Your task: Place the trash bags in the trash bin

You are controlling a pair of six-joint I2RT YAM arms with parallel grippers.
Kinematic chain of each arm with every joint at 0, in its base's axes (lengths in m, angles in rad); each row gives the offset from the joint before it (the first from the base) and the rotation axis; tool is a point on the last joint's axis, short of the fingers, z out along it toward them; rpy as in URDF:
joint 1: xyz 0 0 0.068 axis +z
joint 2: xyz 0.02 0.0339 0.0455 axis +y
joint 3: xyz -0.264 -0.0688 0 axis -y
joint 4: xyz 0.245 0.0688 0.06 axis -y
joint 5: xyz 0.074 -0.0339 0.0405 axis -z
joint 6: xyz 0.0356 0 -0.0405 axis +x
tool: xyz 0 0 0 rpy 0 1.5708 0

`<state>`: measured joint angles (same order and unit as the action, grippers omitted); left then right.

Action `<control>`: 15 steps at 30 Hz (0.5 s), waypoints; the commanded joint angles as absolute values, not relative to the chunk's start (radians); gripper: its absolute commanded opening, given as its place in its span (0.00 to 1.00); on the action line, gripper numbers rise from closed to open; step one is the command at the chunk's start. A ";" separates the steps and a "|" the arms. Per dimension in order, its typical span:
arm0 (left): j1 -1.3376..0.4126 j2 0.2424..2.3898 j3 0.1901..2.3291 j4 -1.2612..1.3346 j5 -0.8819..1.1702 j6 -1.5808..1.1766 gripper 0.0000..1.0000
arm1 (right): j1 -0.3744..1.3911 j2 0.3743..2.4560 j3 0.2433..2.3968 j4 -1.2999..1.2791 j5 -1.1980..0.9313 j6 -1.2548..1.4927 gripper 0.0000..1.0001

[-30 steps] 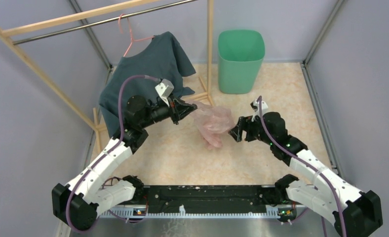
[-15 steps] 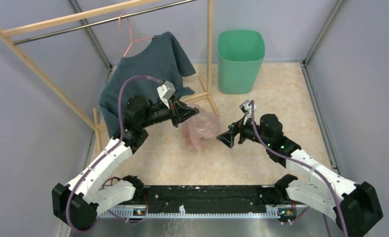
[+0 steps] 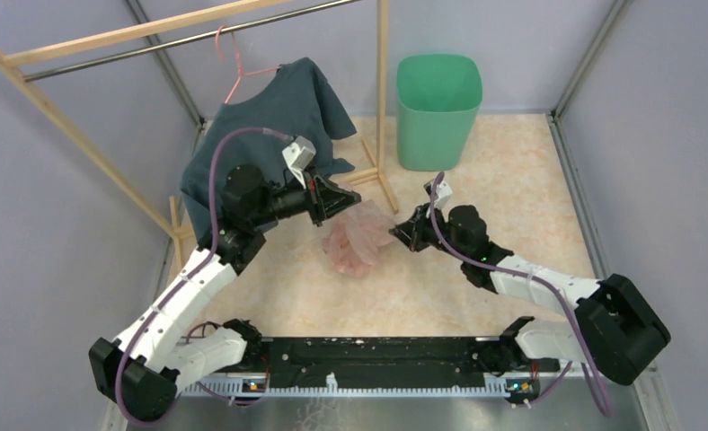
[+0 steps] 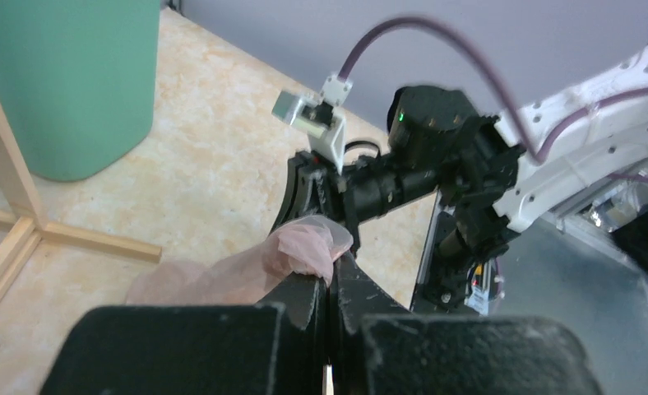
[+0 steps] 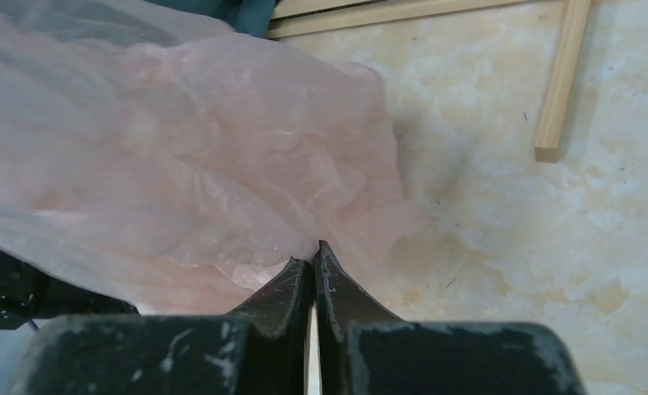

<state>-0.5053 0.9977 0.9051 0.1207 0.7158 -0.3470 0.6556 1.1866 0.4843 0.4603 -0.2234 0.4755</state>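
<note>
Bag work needs both grips firm: left gripper (image 3: 354, 204) pinches the pink trash bags (image 3: 350, 244) at their top edge, right gripper (image 3: 395, 232) is closed at their three o'clock edge. Lift together, high, toward the trash bin (image 3: 438, 108) at one o'clock

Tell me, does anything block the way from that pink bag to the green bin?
Mostly no. Only the wooden rack's foot lies low between the bag and the bin; a lifted bag could probably pass over it.
</note>
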 commanded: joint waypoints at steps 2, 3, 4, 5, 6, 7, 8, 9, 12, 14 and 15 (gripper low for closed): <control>-0.505 0.962 1.122 -0.198 0.622 -0.380 0.00 | 0.642 1.182 0.485 0.512 -0.193 0.498 0.00; -0.506 0.953 1.155 -0.250 0.601 -0.377 0.00 | 0.638 1.174 0.487 0.478 -0.175 0.487 0.00; -0.506 0.943 1.189 -0.297 0.578 -0.376 0.00 | 0.635 1.171 0.499 0.428 -0.156 0.468 0.00; -0.506 0.933 1.216 -0.330 0.548 -0.379 0.00 | 0.633 1.171 0.514 0.376 -0.132 0.451 0.00; -0.505 0.924 1.235 -0.350 0.528 -0.393 0.00 | 0.633 1.176 0.534 0.324 -0.123 0.438 0.00; -0.505 0.915 1.248 -0.354 0.517 -0.408 0.00 | 0.632 1.182 0.551 0.284 -0.121 0.428 0.00; -0.506 0.911 1.252 -0.343 0.522 -0.435 0.00 | 0.633 1.190 0.563 0.262 -0.130 0.426 0.00; -0.506 0.908 1.244 -0.314 0.537 -0.471 0.00 | 0.633 1.196 0.570 0.254 -0.151 0.428 0.00; -0.518 0.930 1.171 -0.165 0.598 -0.589 0.00 | 0.634 1.214 0.589 0.261 -0.201 0.452 0.00; -0.593 0.967 1.134 -0.114 0.549 -0.623 0.00 | 0.633 1.228 0.614 0.235 -0.189 0.468 0.00; -0.644 0.995 1.123 -0.098 0.503 -0.618 0.00 | 0.633 1.238 0.642 0.203 -0.165 0.471 0.00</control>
<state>-0.5358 0.9302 1.1709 -0.2222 0.5587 -0.5144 0.6388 1.2007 0.5678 0.3107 -0.1932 0.4652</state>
